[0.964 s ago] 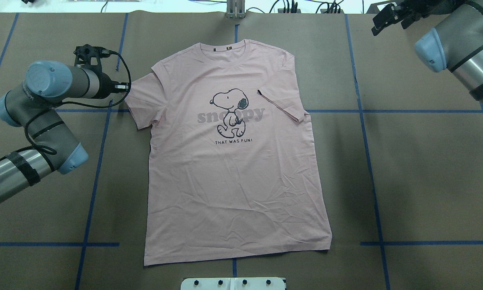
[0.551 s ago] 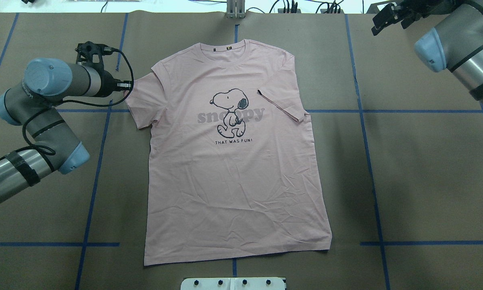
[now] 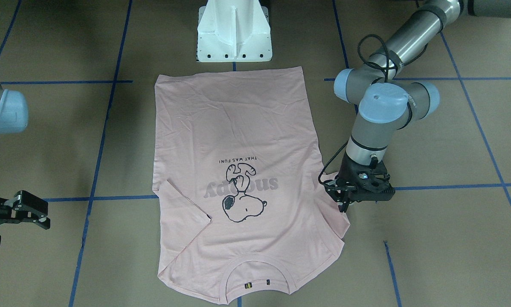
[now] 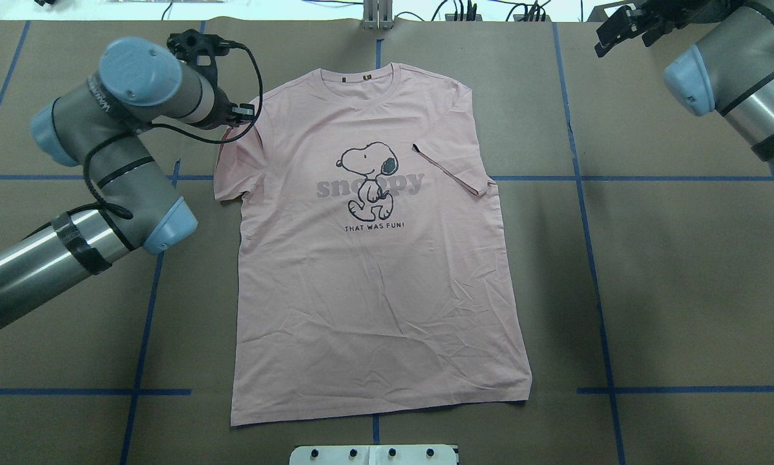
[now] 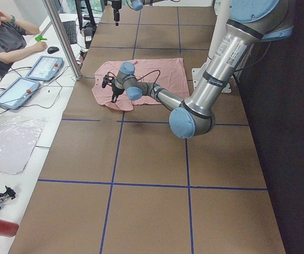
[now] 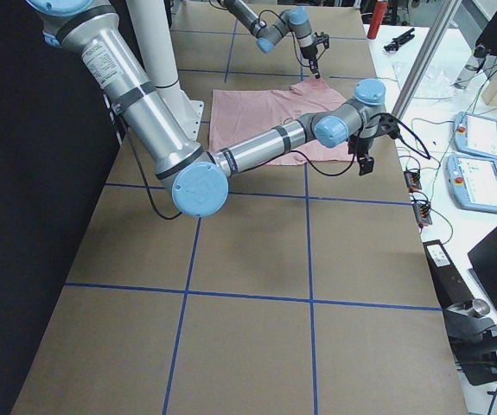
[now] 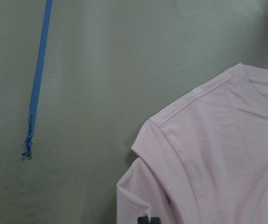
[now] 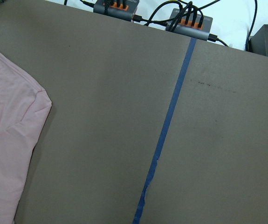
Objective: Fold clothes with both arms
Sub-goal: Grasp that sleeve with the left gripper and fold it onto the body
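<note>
The light pink T-shirt [image 4: 374, 290] lies flat, print up, collar [image 3: 257, 273] at the far side from the robot. Its right sleeve [image 4: 448, 169] is folded in over the chest. My left gripper [image 3: 344, 204] is shut on the hem of the left sleeve [image 4: 232, 171]; in the left wrist view the black fingertips [image 7: 148, 219] pinch the cloth, which buckles there. The left wrist [image 4: 167, 84] hides that gripper from overhead. My right gripper [image 3: 30, 212] hovers open and holds nothing, off the shirt by the far right corner [image 4: 619, 29].
The white pedestal base [image 3: 234, 34] stands at the shirt's hem side. Blue tape lines [image 4: 587, 226] grid the brown table. Cable hubs [image 8: 189, 21] sit along the far edge. A person [image 5: 6, 39] sits at a side desk with tablets [image 5: 43, 67].
My left arm has swung toward the far side and inward, carrying the left sleeve's hem toward the shirt's body. The right arm and the rest of the shirt stay as they were.
</note>
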`<action>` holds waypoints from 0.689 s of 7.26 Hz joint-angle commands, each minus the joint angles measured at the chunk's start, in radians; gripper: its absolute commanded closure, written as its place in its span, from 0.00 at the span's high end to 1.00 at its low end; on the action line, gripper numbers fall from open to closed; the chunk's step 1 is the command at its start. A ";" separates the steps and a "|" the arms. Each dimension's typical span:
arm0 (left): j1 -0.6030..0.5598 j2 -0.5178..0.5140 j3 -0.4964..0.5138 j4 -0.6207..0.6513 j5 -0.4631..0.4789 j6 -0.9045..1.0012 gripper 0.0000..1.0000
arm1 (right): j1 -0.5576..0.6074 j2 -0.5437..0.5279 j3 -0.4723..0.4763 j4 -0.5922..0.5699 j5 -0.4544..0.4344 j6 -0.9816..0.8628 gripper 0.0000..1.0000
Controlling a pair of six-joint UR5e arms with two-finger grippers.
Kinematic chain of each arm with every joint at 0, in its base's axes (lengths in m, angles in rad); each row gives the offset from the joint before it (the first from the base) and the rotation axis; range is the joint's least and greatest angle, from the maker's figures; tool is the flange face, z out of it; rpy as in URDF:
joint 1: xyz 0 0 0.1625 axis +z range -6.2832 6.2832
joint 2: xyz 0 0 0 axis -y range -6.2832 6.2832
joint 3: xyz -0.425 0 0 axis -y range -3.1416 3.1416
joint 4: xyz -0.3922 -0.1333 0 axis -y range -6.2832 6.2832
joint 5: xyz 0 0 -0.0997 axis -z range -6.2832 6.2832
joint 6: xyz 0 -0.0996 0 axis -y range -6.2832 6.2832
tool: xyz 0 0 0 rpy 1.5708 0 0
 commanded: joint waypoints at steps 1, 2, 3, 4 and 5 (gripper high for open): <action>0.017 -0.156 0.099 0.128 0.004 -0.068 0.00 | -0.001 0.000 -0.003 0.000 -0.001 0.000 1.00; 0.039 -0.242 0.218 0.128 0.007 -0.104 0.00 | -0.006 0.000 -0.004 0.000 -0.001 0.000 1.00; 0.055 -0.298 0.291 0.128 0.010 -0.142 0.00 | -0.007 0.002 -0.004 0.000 -0.001 0.000 1.00; 0.075 -0.310 0.302 0.128 0.010 -0.176 0.00 | -0.007 0.002 -0.004 0.000 -0.001 0.002 1.00; 0.086 -0.313 0.314 0.128 0.042 -0.195 0.00 | -0.007 0.003 -0.004 0.000 -0.001 0.002 1.00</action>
